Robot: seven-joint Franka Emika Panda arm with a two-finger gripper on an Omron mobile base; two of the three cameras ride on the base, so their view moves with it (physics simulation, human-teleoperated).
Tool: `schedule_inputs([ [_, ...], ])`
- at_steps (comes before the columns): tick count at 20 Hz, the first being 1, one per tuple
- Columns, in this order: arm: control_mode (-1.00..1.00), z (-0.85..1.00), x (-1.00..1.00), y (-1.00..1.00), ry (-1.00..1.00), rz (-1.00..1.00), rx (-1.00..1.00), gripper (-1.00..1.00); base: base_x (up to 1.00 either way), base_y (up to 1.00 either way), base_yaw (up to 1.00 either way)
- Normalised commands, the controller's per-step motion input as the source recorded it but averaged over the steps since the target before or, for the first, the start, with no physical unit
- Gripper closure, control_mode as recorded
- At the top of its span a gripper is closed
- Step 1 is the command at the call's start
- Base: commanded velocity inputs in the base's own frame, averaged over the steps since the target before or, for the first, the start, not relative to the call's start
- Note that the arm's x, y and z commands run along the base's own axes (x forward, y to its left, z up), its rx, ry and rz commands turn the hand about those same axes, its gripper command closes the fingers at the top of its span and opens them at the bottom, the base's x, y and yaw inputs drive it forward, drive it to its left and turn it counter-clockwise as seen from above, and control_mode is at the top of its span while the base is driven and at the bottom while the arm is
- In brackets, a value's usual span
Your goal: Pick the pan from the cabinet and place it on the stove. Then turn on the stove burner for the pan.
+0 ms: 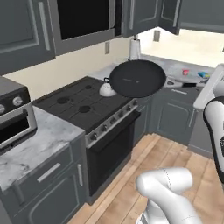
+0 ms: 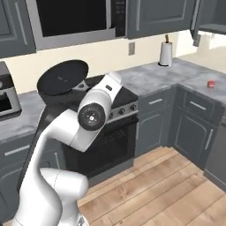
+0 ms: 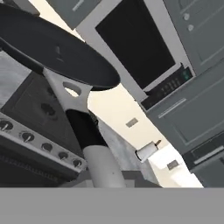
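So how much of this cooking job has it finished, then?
Roughly the first half. The pan is already out of the cabinet, held by its handle in the shut gripper, in the air in front of the stove, not yet over it. Left to do: setting it on a burner and turning a knob.

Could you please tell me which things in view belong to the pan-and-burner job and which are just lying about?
Part of the job:
- pan, carried by its handle in front of the stove
- stove, with its front knobs
- hand, shut on the pan's handle

Just lying about:
- kettle on the cooktop
- paper towel roll
- microwave
- toaster oven
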Motion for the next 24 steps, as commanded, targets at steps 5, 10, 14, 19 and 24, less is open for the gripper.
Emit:
schedule_inputs([
  [5,1.0,0.0,0.0,0.0,0.0,0.0,0.0,1.0,0.0,-0.06,0.42],
  [10,1.0,0.0,0.0,0.0,0.0,0.0,0.0,1.0,0.1,-0.28,0.39],
  [14,1.0,0.0,0.0,0.0,0.0,0.0,0.0,1.0,0.28,-0.55,0.36],
  [19,1.0,0.0,0.0,0.0,0.0,0.0,0.0,1.0,0.33,-0.49,0.34],
  [24,1.0,0.0,0.0,0.0,0.0,0.0,0.0,1.0,0.24,-0.11,0.26],
])
